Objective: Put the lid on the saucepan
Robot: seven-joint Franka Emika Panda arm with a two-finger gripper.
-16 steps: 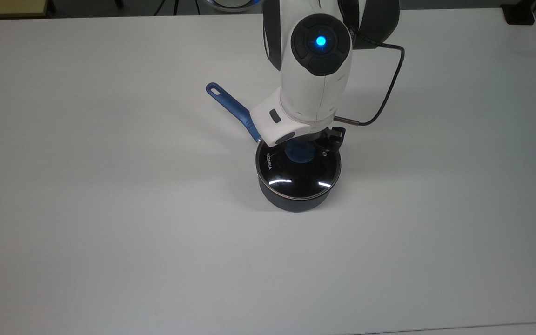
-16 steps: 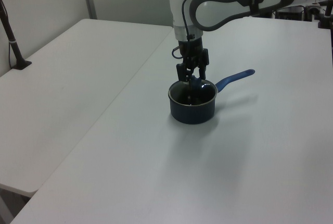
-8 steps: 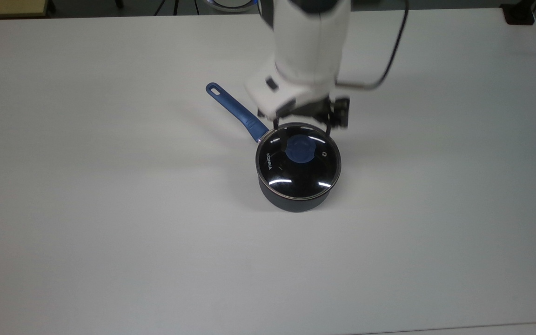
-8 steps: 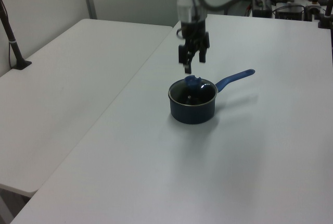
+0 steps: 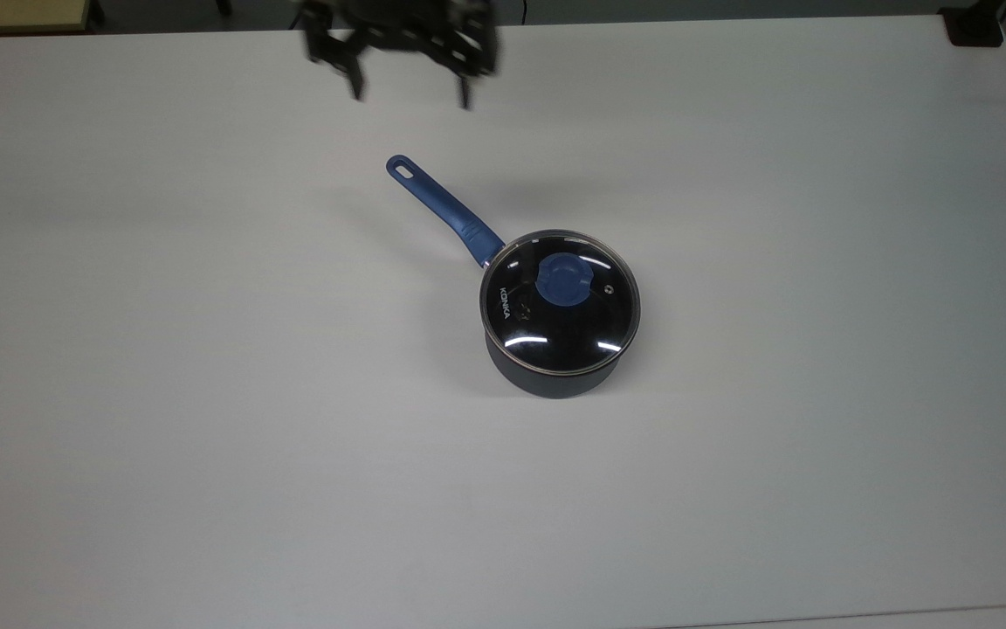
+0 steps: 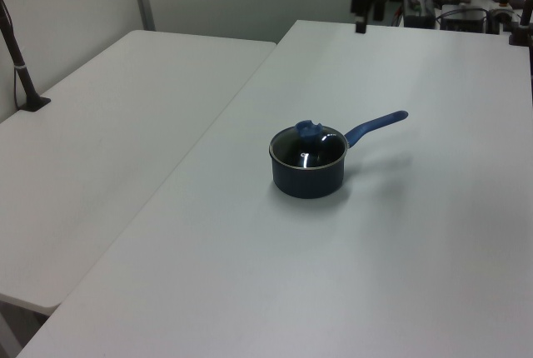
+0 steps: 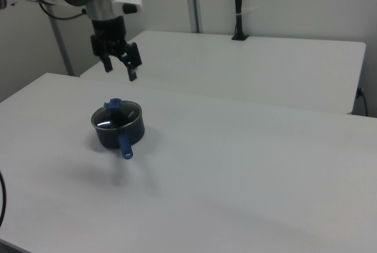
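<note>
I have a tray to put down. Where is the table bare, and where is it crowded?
The white table is bare nearly everywhere. Only the lidded saucepan sits mid-table, its blue handle pointing toward the top view's upper left. The open gripper hangs above the far edge; avoid that strip.

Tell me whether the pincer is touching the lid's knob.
Apart. In the right view the pincer hangs open well above the blue knob of the lid, with bare wall and table between them.
</note>
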